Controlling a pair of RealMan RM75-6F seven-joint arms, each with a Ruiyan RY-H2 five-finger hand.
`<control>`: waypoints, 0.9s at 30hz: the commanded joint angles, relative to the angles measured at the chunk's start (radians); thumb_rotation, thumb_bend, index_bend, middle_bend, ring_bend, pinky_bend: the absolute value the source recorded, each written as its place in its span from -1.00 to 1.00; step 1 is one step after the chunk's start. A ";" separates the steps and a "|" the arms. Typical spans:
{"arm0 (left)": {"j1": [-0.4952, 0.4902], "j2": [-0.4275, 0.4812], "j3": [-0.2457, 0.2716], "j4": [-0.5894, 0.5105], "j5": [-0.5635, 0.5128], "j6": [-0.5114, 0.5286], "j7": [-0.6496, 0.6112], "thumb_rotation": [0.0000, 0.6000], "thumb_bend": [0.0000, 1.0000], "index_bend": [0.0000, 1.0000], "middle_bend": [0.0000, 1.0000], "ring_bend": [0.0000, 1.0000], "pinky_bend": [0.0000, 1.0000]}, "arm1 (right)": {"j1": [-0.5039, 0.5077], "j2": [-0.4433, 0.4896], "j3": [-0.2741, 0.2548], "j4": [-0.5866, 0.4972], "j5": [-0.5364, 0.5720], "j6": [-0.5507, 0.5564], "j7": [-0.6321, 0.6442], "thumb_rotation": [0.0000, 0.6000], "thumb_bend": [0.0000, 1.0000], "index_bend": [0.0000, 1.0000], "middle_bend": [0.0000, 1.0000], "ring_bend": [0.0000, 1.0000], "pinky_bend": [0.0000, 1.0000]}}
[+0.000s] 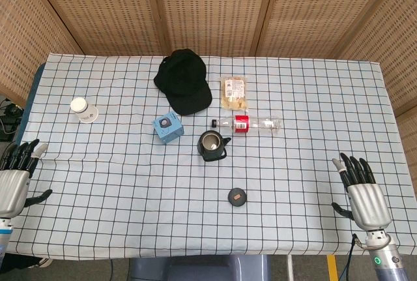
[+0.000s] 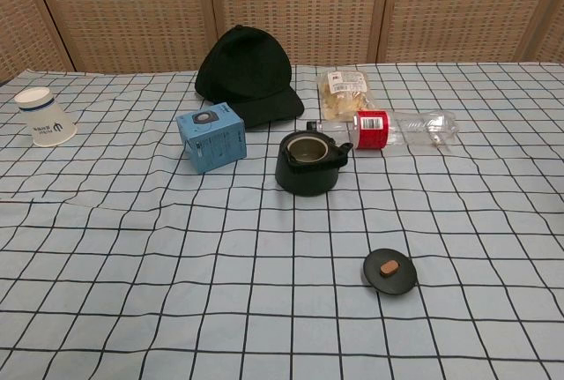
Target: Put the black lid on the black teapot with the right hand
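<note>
The black teapot [image 1: 212, 145] [image 2: 307, 163] stands open-topped near the middle of the checked table. The black lid [image 1: 237, 197] [image 2: 389, 271], with a brown knob, lies flat on the cloth nearer the front, to the teapot's right. My right hand [image 1: 361, 192] hovers over the table's front right, fingers apart and holding nothing, well away from the lid. At the front left edge my left hand [image 1: 14, 175] is empty with fingers extended. Neither hand shows in the chest view.
Behind the teapot lie a clear bottle with a red label [image 1: 247, 123] [image 2: 392, 128], a snack packet [image 1: 234, 92] [image 2: 346, 83] and a black cap [image 1: 184, 79] [image 2: 247, 71]. A blue box [image 1: 168, 127] [image 2: 210, 137] sits left of the teapot, a white paper cup [image 1: 83, 109] [image 2: 45, 116] far left.
</note>
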State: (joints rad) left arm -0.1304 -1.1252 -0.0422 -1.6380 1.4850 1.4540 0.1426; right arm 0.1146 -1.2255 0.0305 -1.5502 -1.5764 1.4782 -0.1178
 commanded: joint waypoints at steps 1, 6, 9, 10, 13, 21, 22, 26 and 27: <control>0.002 -0.002 0.001 0.000 0.004 0.004 0.002 1.00 -0.89 -1.00 -1.00 -1.00 -1.00 | -0.001 0.002 0.000 0.000 -0.001 0.002 0.003 1.00 -0.54 -0.97 -1.00 -1.00 -1.00; 0.002 -0.003 0.002 0.000 0.002 0.002 0.006 1.00 -0.89 -1.00 -1.00 -1.00 -1.00 | 0.001 0.002 -0.003 -0.001 -0.005 -0.002 0.004 1.00 -0.54 -0.97 -1.00 -1.00 -1.00; 0.001 -0.001 0.000 0.000 0.002 0.002 0.001 1.00 -0.89 -1.00 -1.00 -1.00 -1.00 | 0.003 -0.002 -0.005 0.002 -0.008 -0.006 -0.001 1.00 -0.54 -0.97 -1.00 -1.00 -1.00; 0.000 0.000 -0.002 0.001 0.000 0.001 -0.002 1.00 -0.89 -1.00 -1.00 -1.00 -1.00 | 0.005 -0.005 -0.006 0.003 -0.006 -0.013 -0.005 1.00 -0.54 -0.97 -1.00 -1.00 -1.00; -0.003 0.001 -0.004 0.004 -0.004 -0.004 -0.007 1.00 -0.89 -1.00 -1.00 -1.00 -1.00 | 0.008 -0.007 -0.006 0.002 -0.001 -0.022 -0.009 1.00 -0.54 -0.95 -1.00 -1.00 -1.00; -0.005 0.003 -0.007 0.006 -0.015 -0.012 -0.015 1.00 -0.89 -1.00 -1.00 -1.00 -1.00 | 0.015 -0.017 -0.019 -0.003 -0.004 -0.049 -0.020 1.00 -0.54 -0.78 -1.00 -1.00 -1.00; -0.004 0.002 -0.008 0.005 -0.015 -0.010 -0.015 1.00 -0.89 -1.00 -1.00 -1.00 -1.00 | 0.019 -0.020 -0.023 -0.010 -0.005 -0.059 -0.017 1.00 -0.54 -0.76 -1.00 -1.00 -1.00; -0.006 -0.001 -0.007 0.005 -0.017 -0.014 -0.005 1.00 -0.89 -1.00 -1.00 -1.00 -1.00 | 0.037 -0.035 -0.026 -0.038 -0.010 -0.091 -0.020 1.00 -0.53 -0.62 -1.00 -1.00 -1.00; -0.007 -0.002 -0.006 0.005 -0.018 -0.016 -0.001 1.00 -0.88 -1.00 -1.00 -1.00 -1.00 | 0.045 -0.041 -0.025 -0.045 -0.011 -0.101 -0.027 1.00 -0.51 -0.58 -1.00 -1.00 -1.00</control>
State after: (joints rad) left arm -0.1364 -1.1257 -0.0493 -1.6330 1.4679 1.4397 0.1387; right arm 0.1500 -1.2584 0.0053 -1.5857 -1.5850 1.3883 -0.1378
